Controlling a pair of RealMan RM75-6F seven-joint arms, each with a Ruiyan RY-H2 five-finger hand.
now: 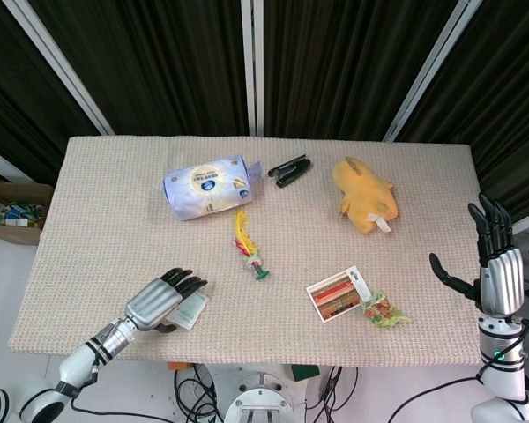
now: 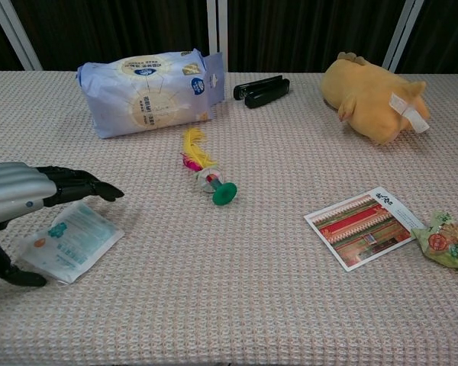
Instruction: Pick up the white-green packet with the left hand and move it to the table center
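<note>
Setting: I am working in what is looking like a robotics lab. Black curtains [image 1: 159,62] are enclosing a cloth-covered table [image 1: 97,185]; cables [image 1: 194,388] are trailing beneath it; a cardboard box [image 1: 13,211] is sitting alongside.
</note>
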